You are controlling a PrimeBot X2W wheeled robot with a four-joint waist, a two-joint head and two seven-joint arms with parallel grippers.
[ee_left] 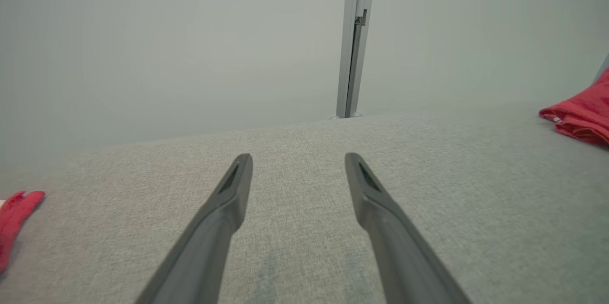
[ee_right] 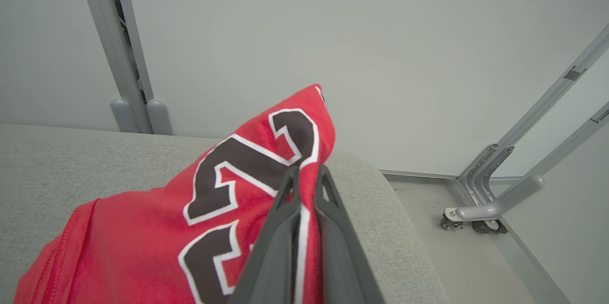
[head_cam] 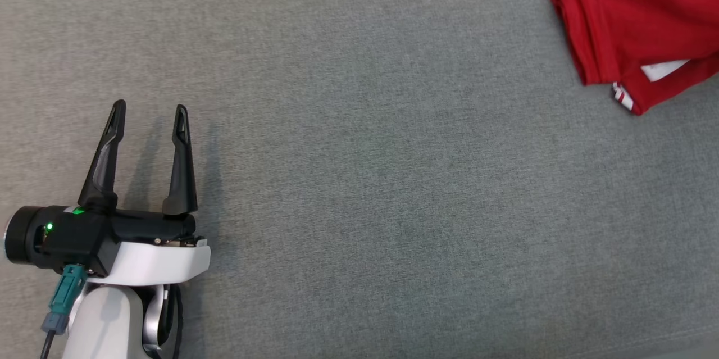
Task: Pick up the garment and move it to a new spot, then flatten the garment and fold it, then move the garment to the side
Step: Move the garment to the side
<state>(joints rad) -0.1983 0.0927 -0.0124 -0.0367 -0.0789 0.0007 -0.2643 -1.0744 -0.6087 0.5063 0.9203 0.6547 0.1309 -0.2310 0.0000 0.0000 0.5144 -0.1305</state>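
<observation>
Head view. Item: left end effector (head_cam: 150, 106), near left of the scene. It is carried on a pale forearm (head_cam: 107, 319) rising from the bottom edge, with its two long dark fingers pointing to the far side. The fingers stand wide apart with nothing between them, above the bare grey fabric of the table (head_cam: 359, 179). A green light shows on the black wrist housing, and a teal-plugged cable (head_cam: 64, 297) hangs from it.

Item: garment (head_cam: 635, 16), red, at the far right corner of the table. It is bunched in folds, with a white label and a striped trim at its near edge, and lies well apart from the left end effector.

Left wrist view. The left end effector (ee_left: 298, 156) is spread and lies low over the table. The garment (ee_left: 578, 113) is at the right edge. A scrap of red cloth (ee_left: 14, 209) is at the left edge; what it belongs to cannot be told. A grey post (ee_left: 354, 37) stands behind the far edge of the table.

Right wrist view. Item: right end effector (ee_right: 308, 171). Its fingers are nearly together, pinched on a raised fold of the garment (ee_right: 142, 228), which shows dark numerals outlined in white. The fold stands up from the table near its rounded right corner. Beyond it are the floor (ee_right: 456, 256) and a wheeled frame (ee_right: 471, 209).
</observation>
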